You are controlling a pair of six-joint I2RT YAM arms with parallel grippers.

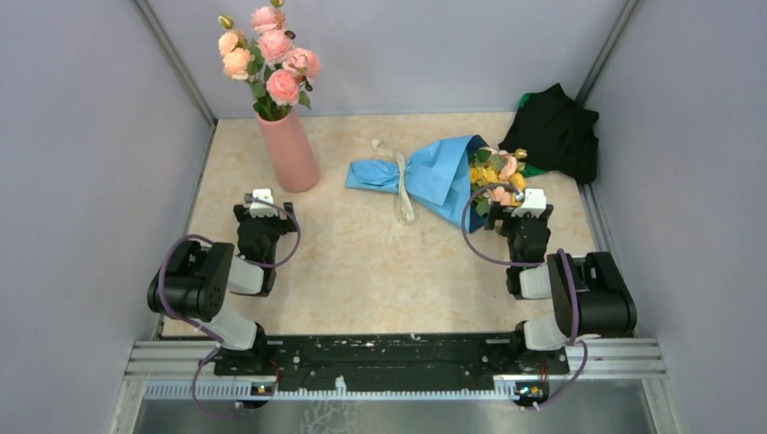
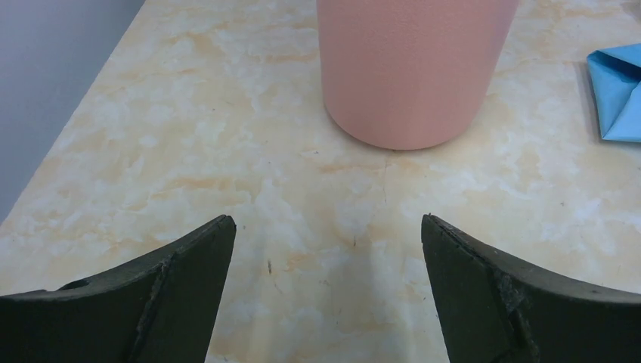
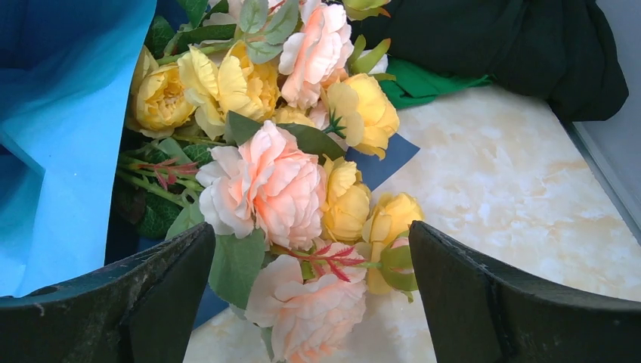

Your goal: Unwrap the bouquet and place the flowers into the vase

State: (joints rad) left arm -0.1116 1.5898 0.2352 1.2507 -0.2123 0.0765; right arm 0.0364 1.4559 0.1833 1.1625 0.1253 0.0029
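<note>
Right gripper [image 3: 311, 236] has its jaws spread wide and empty, sitting just short of the flowers [image 3: 264, 181], which poke out of the open end of the bouquet [image 1: 440, 172] directly ahead of it. Left gripper [image 2: 325, 223] is also spread and empty, facing the base of the vase [image 2: 412, 68] near it. The bouquet lies flat mid-table with its long axis crosswise, narrow tied end toward the vase and blooms toward the right side, so the right arm is clearly nearer.
</note>
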